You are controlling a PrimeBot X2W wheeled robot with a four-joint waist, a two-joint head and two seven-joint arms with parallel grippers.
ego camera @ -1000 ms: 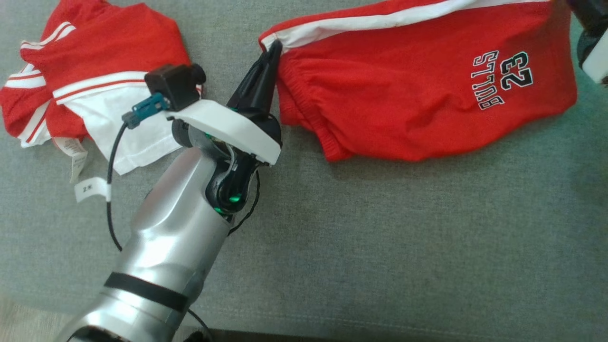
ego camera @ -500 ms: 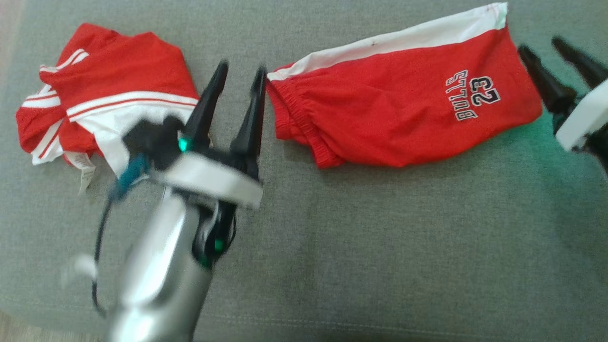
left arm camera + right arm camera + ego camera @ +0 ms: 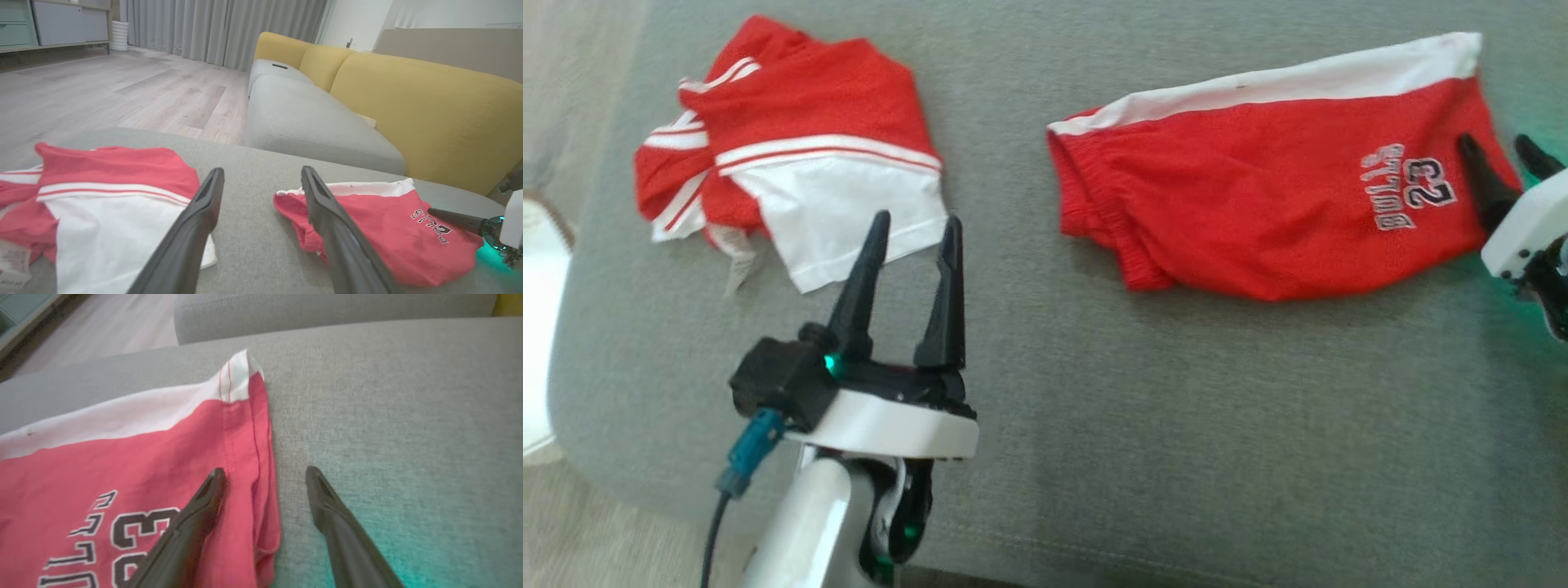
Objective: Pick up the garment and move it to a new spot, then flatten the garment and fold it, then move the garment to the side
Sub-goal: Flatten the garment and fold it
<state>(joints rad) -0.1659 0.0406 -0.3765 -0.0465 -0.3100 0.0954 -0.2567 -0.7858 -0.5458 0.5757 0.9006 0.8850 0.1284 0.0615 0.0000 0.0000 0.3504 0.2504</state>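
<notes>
Shorts point(image 3: 1258, 220) flat; right gripper point(image 3: 1494, 140) astride hem edge, fingers spread, empty. Left gripper point(image 3: 916, 219) spread, empty, near shirt point(image 3: 800, 163) corner. Wide cushion point(image 3: 1176, 449) between garments and front edge

Soft even daylight, slight blur

Shorts point(image 3: 1258, 220): red, white side band, black-and-white lettering. Top point(image 3: 800, 122): red, white panel, striped. Cushion point(image 3: 1176, 425): grey.
</notes>
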